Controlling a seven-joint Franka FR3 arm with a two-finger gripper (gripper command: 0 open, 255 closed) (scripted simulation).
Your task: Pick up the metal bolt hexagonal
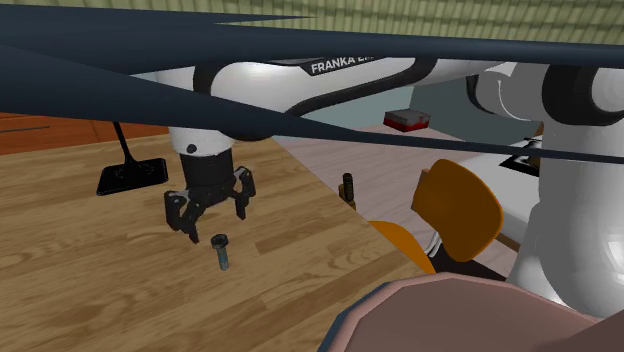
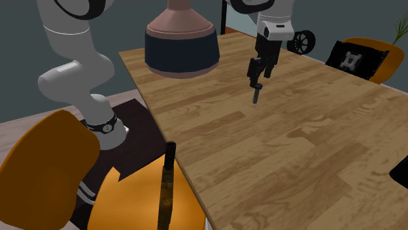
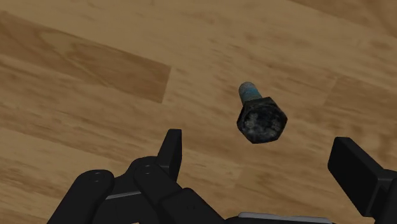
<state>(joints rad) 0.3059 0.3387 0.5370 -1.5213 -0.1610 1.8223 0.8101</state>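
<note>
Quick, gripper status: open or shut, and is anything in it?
Gripper: open, holding nothing. The hex bolt stands on the wooden table under it, in line with the gap between the fingers, untouched.

White arm (image 1: 265,85) bears FRANKA lettering (image 1: 340,67), dark joints, a black claw (image 1: 213,222).

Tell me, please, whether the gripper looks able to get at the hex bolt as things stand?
Probably yes: the open gripper hangs just above the hex bolt, which stands head-up on the wooden table with nothing close around it.
</note>
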